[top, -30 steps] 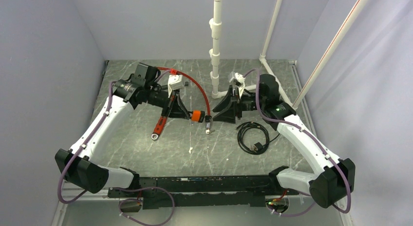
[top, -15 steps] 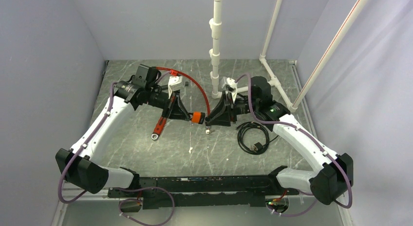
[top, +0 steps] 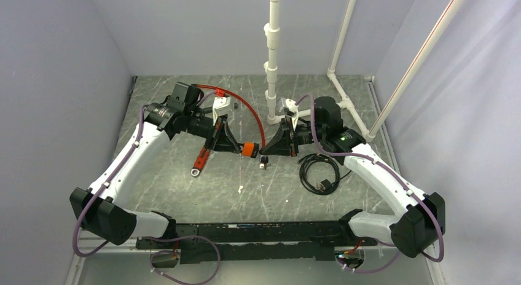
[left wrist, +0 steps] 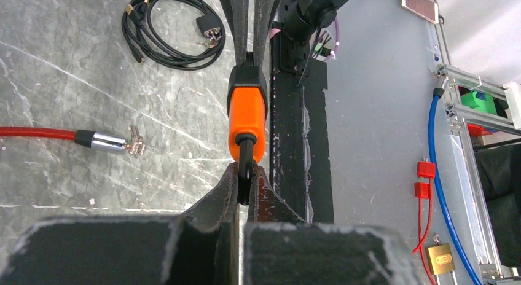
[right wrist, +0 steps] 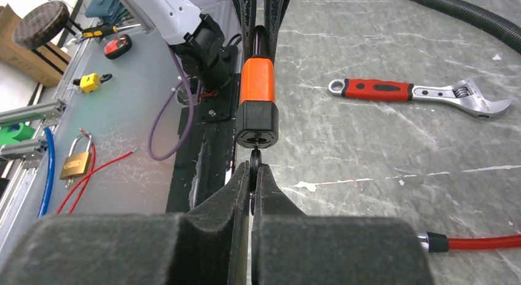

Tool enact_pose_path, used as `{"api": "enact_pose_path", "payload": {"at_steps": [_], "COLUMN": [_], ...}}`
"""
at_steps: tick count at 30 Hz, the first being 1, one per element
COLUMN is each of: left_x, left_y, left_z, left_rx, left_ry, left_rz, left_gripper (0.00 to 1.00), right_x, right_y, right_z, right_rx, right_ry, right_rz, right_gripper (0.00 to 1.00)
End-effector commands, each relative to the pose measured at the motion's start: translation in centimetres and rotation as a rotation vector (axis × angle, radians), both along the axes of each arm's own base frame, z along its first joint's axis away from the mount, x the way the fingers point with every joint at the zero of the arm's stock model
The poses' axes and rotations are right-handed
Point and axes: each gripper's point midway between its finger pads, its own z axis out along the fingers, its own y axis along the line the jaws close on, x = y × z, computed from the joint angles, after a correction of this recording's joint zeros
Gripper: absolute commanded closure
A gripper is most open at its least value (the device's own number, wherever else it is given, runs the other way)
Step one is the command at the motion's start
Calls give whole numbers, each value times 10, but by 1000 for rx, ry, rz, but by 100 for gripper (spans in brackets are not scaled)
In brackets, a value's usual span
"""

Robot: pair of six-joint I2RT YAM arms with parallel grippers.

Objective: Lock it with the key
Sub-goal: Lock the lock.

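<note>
Marbled tabletop [top: 203, 193] below; right gripper [right wrist: 252, 169] pinched on the key [right wrist: 254, 156] at the orange padlock [right wrist: 257, 82] (left gripper [left wrist: 244, 174] clamps its shackle [left wrist: 245, 151]). Tiny, stiff, likely slippery, so squeeze the blocky head.

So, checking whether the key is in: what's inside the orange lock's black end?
The right hand, shut, pinches the key just at the black end of the orange lock. The key's blade is hidden, so whether it sits inside cannot be seen.
</note>
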Motion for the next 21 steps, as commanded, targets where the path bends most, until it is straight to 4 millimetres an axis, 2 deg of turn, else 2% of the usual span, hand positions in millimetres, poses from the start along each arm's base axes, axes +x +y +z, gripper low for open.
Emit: {"api": "enact_pose_path", "payload": {"at_steps": [1,12,21], "left_x": [-5,4,10], "left_y": [3,16,21], "left_z": [20,14,9], "left_rx": [-55,-36,-33], "left_ry": [-71,-79,-74], "left_rz": [-11,23,38], "left_gripper": [100,100,100], "right_x": [0,11,29], "right_y": [-1,-22,-36], "right_z": [18,13,7], "right_rx": [22,2,-10], "right_ry": [-68,-62,-51], "right_rz": [7,-63,-125], "right_gripper": [100,100,100]}}
